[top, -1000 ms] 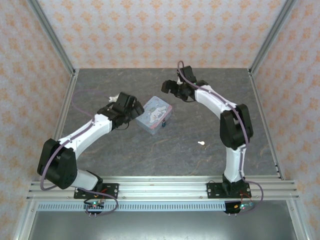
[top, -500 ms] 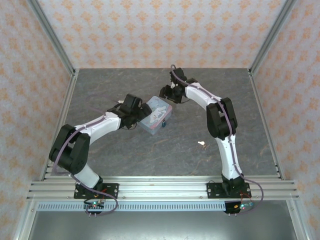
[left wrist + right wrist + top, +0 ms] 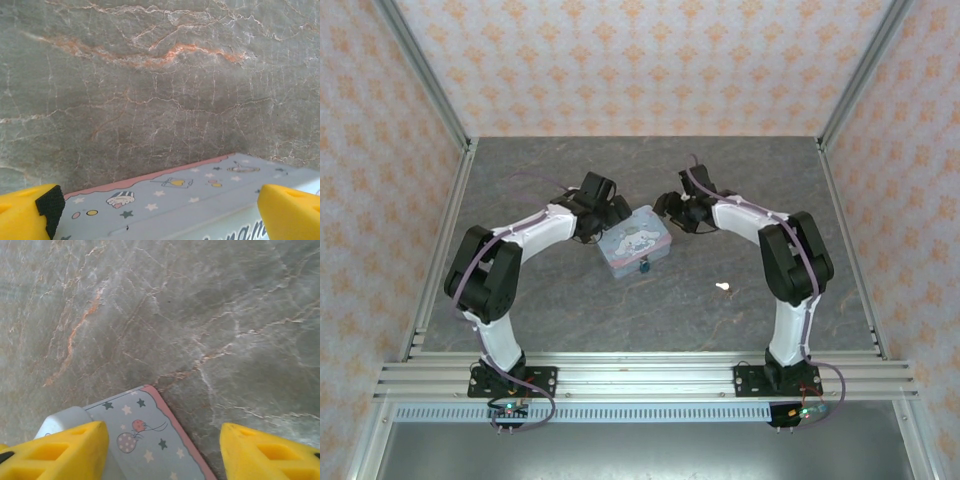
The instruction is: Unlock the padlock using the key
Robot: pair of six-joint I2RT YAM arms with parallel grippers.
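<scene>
Both arms have swung in on the pastel blue rectangular tin (image 3: 638, 236). The tiny whitish-silver key (image 3: 723, 288) lies nearest on the grey marbled worktop (image 3: 550, 300), with the small dark teal padlock (image 3: 644, 268) at the tin's near side. The left hand (image 3: 611, 212) and right hand (image 3: 664, 210) flank the tin, both released.

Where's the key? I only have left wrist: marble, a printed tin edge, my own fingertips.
Observer: Top view has the key lying on the table, right of the tin and nearer the bases, apart from it.
Operator: And the padlock?
Observer: The padlock sits against the tin's near edge. The right gripper is open at the tin's far right corner, holding nothing.
</scene>
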